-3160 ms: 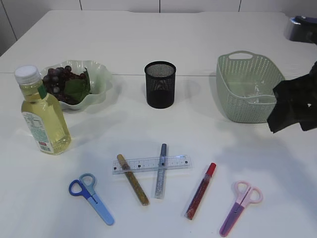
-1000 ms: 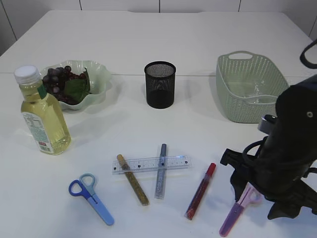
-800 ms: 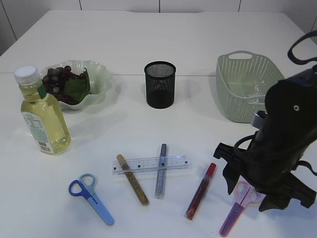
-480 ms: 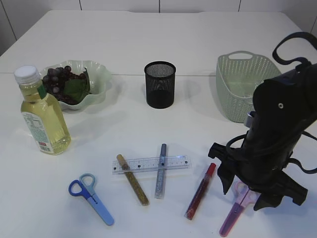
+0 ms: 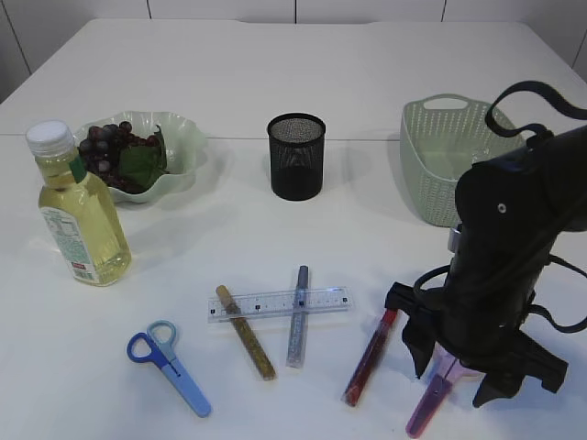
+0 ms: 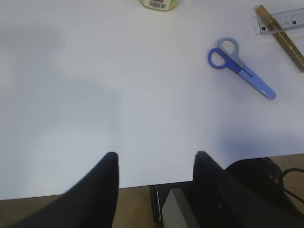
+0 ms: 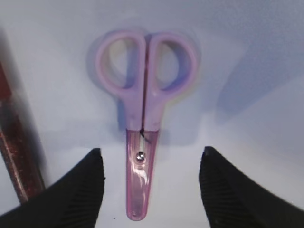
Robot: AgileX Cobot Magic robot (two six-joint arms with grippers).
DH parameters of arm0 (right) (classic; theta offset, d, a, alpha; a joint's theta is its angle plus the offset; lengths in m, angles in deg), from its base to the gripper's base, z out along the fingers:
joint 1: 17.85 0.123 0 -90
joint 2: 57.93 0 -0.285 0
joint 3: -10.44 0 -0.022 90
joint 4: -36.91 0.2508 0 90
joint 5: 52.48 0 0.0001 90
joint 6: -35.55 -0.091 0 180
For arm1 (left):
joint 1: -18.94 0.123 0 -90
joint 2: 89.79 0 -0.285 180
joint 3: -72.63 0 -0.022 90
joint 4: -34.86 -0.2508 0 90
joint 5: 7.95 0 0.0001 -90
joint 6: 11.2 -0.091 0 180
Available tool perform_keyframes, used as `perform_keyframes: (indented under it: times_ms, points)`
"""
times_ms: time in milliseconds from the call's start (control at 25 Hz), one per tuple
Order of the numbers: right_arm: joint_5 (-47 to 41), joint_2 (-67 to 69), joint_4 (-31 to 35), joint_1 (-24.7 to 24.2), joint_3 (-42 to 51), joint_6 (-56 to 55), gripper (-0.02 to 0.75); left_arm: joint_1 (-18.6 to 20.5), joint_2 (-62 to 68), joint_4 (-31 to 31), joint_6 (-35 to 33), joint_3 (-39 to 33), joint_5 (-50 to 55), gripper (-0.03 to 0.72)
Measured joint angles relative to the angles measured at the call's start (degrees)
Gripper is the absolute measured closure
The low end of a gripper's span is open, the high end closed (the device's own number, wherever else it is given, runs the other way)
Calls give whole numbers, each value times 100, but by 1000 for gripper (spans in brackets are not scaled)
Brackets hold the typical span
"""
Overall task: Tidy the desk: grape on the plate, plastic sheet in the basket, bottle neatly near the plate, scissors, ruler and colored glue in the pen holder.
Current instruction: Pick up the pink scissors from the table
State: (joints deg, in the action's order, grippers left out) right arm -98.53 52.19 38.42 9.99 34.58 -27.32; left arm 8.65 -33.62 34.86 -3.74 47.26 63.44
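Pink scissors [image 7: 142, 142] lie flat beside the red glue tube [image 7: 16, 156]. Right gripper [image 7: 149, 187] hovers above, wide, straddling the blade, empty. Judgement: descend straight, close near the pivot, avoid nudging the tube.

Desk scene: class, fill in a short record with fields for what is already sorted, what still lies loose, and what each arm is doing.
plate: holds grapes
bottle: upright beside the plate
basket: clear sheet inside
pen holder: looks empty
loose items: ruler across gold glue and silver glue; red glue; blue scissors
pink scissors: flat on the desk
right gripper: jaws open, straddling the pink scissors' blades
left gripper: jaws open over bare desk edge
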Motion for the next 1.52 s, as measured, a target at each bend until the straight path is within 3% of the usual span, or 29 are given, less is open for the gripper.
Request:
perform_keyframes:
  times_ms: [1520]
  points:
    - [-30,212,487,-11,-9,116,248,0,0,0,0,0,0,316]
